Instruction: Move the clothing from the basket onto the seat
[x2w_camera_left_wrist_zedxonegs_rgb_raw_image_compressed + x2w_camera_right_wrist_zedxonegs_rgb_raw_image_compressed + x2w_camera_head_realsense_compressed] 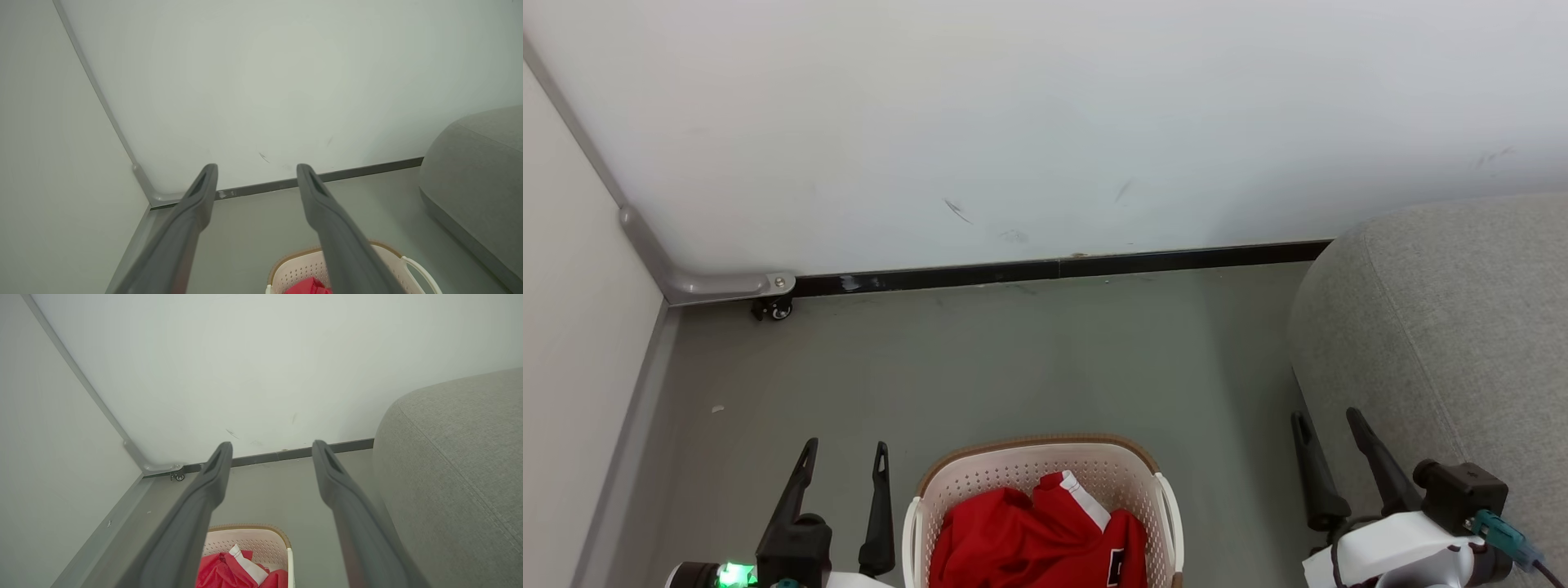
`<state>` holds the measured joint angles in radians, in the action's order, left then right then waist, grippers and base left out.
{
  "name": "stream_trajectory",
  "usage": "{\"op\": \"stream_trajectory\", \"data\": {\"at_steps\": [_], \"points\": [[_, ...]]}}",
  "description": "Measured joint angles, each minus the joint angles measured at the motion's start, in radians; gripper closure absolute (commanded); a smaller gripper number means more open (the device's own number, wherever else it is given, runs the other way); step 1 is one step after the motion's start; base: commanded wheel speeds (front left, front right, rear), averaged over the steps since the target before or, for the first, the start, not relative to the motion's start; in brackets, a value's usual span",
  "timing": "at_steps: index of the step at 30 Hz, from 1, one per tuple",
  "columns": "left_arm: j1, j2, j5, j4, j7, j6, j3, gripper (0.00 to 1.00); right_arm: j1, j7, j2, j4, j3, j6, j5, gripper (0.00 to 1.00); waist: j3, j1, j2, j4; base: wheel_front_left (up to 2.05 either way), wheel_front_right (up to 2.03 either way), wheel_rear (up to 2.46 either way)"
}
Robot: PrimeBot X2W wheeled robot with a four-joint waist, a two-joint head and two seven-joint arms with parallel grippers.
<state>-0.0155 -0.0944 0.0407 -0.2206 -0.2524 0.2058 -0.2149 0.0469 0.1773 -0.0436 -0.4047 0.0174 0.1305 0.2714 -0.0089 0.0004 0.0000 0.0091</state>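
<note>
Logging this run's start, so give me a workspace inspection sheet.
Surface: grey floor, smooth.
Job's things: red clothing with white trim bunched inside oval cream perforated plastic basket; large grey woven seat at right, no clothing on its visible part.
Clutter: nothing seen.
Grippers: left gripper and right gripper open, empty, either side of basket.
Cables: teal plug with dark cable at right wrist.
Surroundings: white wall, black skirting, small caster in corner.

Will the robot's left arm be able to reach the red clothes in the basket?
Probably yes. The left gripper is open beside the basket, and the red clothes lie uncovered inside; only the rim to clear.
</note>
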Motion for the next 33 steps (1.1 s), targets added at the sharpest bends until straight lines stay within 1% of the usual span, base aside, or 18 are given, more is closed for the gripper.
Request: {"op": "stream_trajectory", "data": {"at_steps": [31, 33], "points": [[0.003, 0.007, 0.009, -0.006, 0.000, 0.007, 0.012, 0.00, 0.010, 0.004, 0.000, 0.000, -0.005, 0.000, 0.000, 0.00, 0.024, 0.0000, 0.0000, 0.000, 0.00, 0.00, 0.00], [0.005, 0.007, 0.008, -0.002, 0.000, 0.013, 0.012, 0.00, 0.021, 0.005, 0.000, 0.004, -0.006, 0.000, 0.000, 0.00, 0.028, -0.0002, 0.0000, 0.000, 0.00, 0.00, 0.00]]}}
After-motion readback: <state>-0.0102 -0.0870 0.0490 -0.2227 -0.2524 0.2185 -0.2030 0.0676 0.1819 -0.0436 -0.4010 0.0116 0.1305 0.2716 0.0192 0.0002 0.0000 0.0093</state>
